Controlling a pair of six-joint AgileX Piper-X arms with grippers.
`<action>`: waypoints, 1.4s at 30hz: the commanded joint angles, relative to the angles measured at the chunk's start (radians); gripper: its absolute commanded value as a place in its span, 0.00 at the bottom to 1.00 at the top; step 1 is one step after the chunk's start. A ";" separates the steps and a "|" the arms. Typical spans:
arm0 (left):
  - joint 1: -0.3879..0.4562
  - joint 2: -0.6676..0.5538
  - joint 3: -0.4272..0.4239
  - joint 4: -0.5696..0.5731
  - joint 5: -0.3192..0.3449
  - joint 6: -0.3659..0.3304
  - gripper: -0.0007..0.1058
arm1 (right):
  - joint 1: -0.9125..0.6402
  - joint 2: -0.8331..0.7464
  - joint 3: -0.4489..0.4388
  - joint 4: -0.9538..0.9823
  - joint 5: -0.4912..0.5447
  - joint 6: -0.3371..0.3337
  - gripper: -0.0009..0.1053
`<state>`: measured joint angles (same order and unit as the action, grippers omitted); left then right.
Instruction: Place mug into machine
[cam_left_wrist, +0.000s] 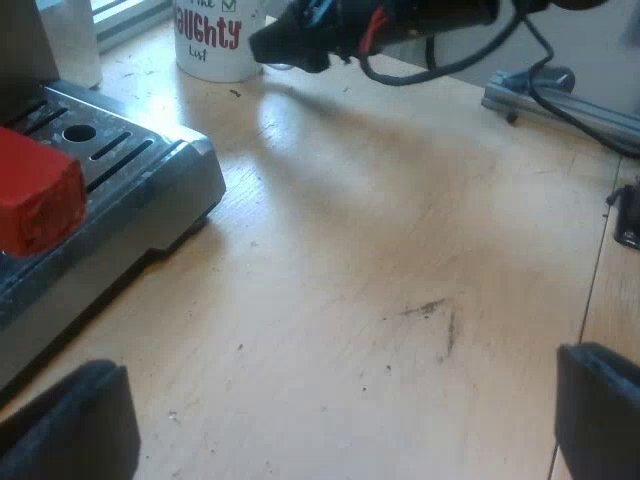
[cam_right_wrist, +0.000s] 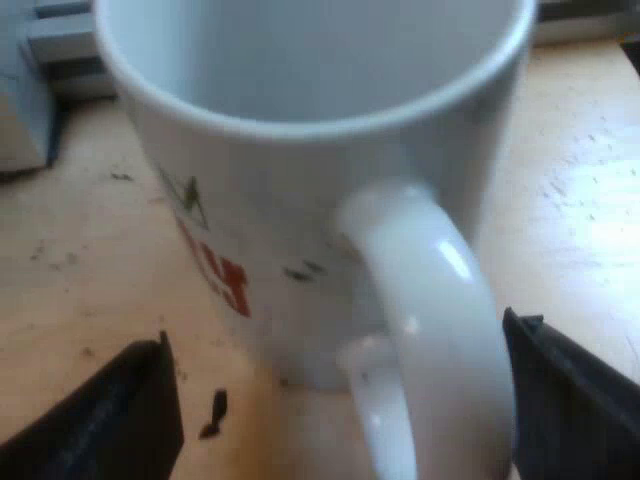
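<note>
right pincer (cam_right_wrist: 340, 395) stands with its two black fingers wide apart, gripping nothing, one on each side of the handle (cam_right_wrist: 420, 300) of the mug (cam_right_wrist: 300, 190); the loop lies between them and touches neither. the mug sits upright on the bench (cam_right_wrist: 590, 200) just ahead of this pincer, its mouth open and empty, not yet in the machine (cam_left_wrist: 150, 195)

to grasp well, i judge the fingers should go a little further in, so the pads close squarely across the loop close to the mug's wall. glazed ceramic is smooth and slippery, and a shallow pinch on that rounded loop could let the mug swing or twist. the mug is white, glossy and cylindrical, with red lettering on its side

left pincer (cam_left_wrist: 335, 415) hangs with its fingers apart as well, holding nothing, over bare pale wood marked with dark scuffs. just beside it is the machine's drip tray (cam_left_wrist: 110, 145), brushed grey metal cut with slots, with the blocky red end (cam_left_wrist: 35, 200) of the holder's handle above it. the mug will want lifting clear of that tray edge before it is set down
</note>
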<state>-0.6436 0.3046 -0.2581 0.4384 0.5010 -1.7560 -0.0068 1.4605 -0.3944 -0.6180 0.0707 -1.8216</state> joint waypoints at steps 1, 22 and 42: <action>-0.005 -0.003 -0.007 -0.010 -0.004 -0.015 0.82 | -0.003 0.037 -0.041 -0.015 -0.016 -0.018 0.65; -0.005 -0.003 -0.007 -0.025 -0.108 -0.015 0.82 | -0.003 0.066 -0.088 0.055 -0.050 -0.016 0.01; -0.005 -0.003 0.086 -0.154 -0.271 -0.012 0.82 | 0.000 -0.572 -0.088 0.693 -0.059 -0.149 0.01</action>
<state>-0.6436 0.3046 -0.1680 0.3028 0.2421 -1.7560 -0.0068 0.9198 -0.4764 0.0861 0.0193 -1.9558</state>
